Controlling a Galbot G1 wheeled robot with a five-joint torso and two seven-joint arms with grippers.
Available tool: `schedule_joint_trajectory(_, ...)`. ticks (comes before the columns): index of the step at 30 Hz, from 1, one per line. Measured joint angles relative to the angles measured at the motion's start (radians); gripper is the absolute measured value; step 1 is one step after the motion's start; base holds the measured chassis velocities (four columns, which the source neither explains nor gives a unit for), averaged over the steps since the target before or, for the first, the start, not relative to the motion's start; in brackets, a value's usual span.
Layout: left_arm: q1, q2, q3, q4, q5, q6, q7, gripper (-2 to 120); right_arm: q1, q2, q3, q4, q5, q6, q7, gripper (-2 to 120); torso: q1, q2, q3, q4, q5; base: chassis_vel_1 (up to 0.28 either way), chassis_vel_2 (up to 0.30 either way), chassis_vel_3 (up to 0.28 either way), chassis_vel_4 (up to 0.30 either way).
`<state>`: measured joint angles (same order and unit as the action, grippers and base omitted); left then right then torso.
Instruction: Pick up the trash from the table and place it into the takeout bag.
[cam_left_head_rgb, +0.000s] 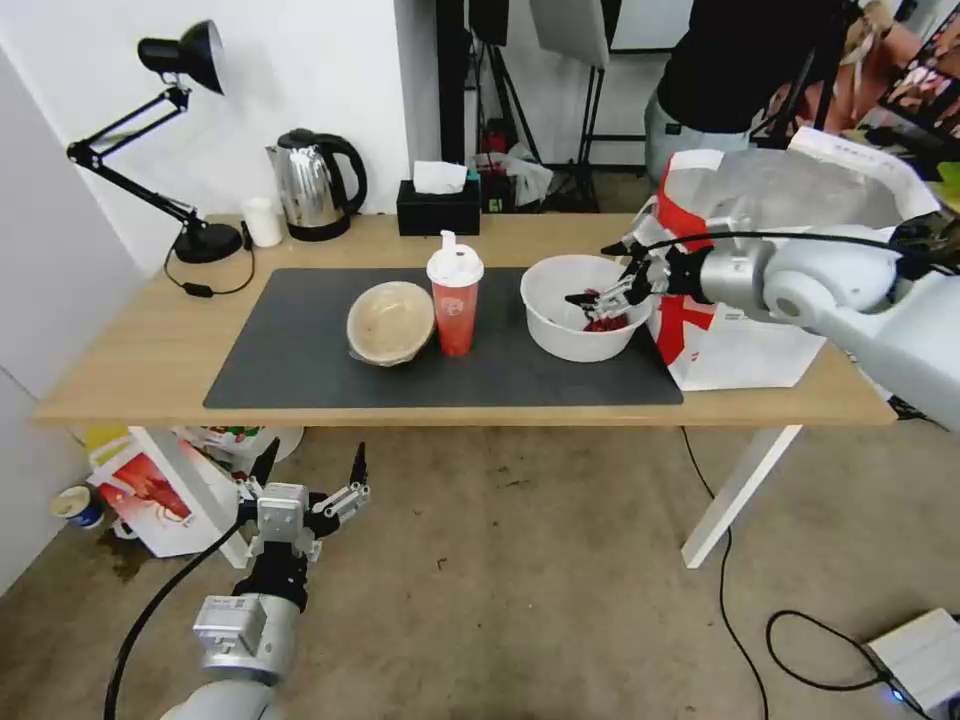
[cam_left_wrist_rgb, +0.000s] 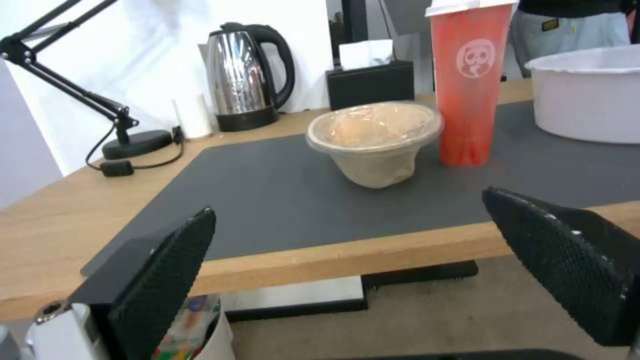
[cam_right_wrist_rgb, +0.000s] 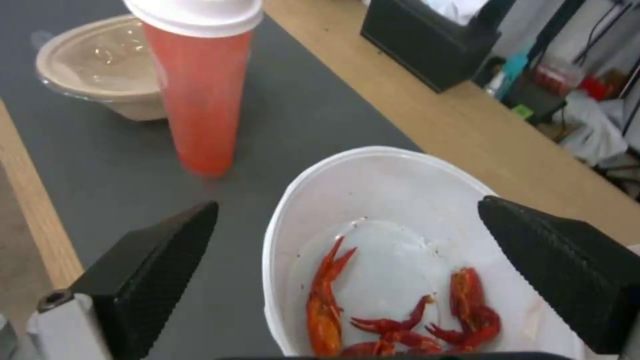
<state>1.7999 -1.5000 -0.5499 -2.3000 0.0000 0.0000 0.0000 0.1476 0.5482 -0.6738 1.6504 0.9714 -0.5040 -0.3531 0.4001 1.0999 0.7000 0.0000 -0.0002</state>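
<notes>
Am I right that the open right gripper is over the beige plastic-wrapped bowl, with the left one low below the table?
Not quite. In the head view the open right gripper is over the white round bowl with red food scraps, not the beige plastic-wrapped bowl. The left gripper is indeed low below the table.

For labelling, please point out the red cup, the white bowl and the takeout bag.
red cup (cam_left_head_rgb: 456, 318), head view, its side wall
white bowl (cam_left_head_rgb: 560, 335), head view, its outer wall
takeout bag (cam_left_head_rgb: 745, 350), head view, its white front
</notes>
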Motion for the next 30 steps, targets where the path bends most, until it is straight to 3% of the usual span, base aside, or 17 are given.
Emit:
schedule_joint_trajectory(17,0.000,0.000,0.000,0.000,0.000,0.000,0.000,100,0.058,0.057,-0.068,-0.001,0.054,-0.047,0.047,100,0.000,0.000,0.000,0.0000,0.0002,0.000,0.000,0.000,0.000)
schedule_joint_trajectory(30,0.000,0.000,0.000,0.000,0.000,0.000,0.000,100,-0.039,0.070,-0.056,0.077,0.116,-0.170,0.196,100,0.000,0.000,0.000,-0.0001,0.0002,0.000,0.000,0.000,0.000)
